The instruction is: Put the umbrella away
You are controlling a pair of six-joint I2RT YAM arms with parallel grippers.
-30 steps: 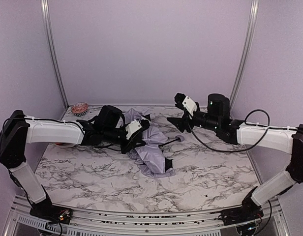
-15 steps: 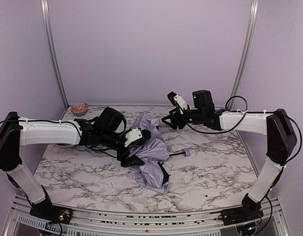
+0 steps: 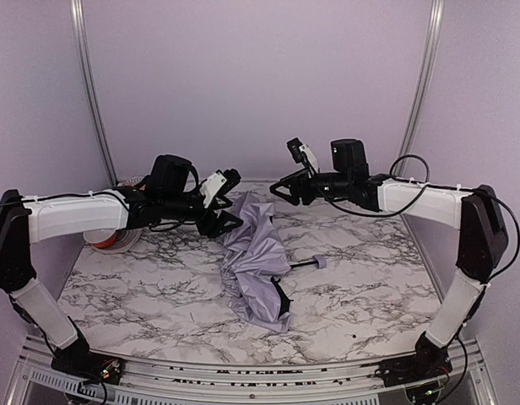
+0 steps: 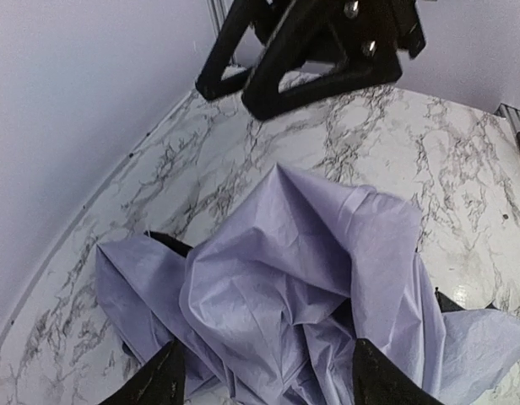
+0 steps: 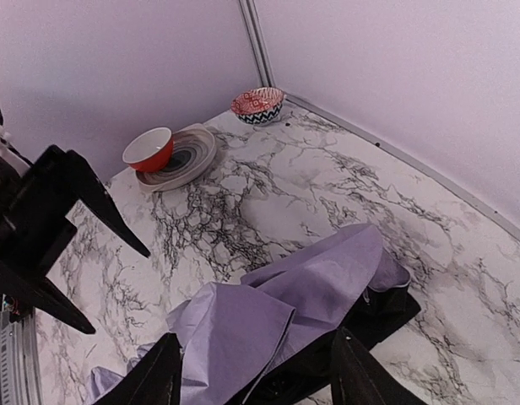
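The umbrella [image 3: 256, 261] lies crumpled on the marble table, pale lavender fabric with black lining showing. Its thin black shaft ends in a small lavender handle [image 3: 320, 262] pointing right. My left gripper [image 3: 232, 199] hovers open just left of the fabric's far peak and holds nothing. My right gripper [image 3: 278, 191] hangs open above and to the right of that peak, also with nothing in it. In the left wrist view the fabric [image 4: 302, 278] fills the space below my open left gripper [image 4: 268, 384]. In the right wrist view the folds [image 5: 268, 312] lie under my open right gripper [image 5: 256, 380].
A red bowl [image 5: 150, 148] sits on a plate [image 5: 192, 160] at the far left, and a patterned bowl [image 5: 258, 104] stands in the back left corner. Lavender walls enclose the table on three sides.
My left gripper has let go of the fabric, opened and drawn up and back to the left. The umbrella lies on the table. My right arm has swung left toward it.
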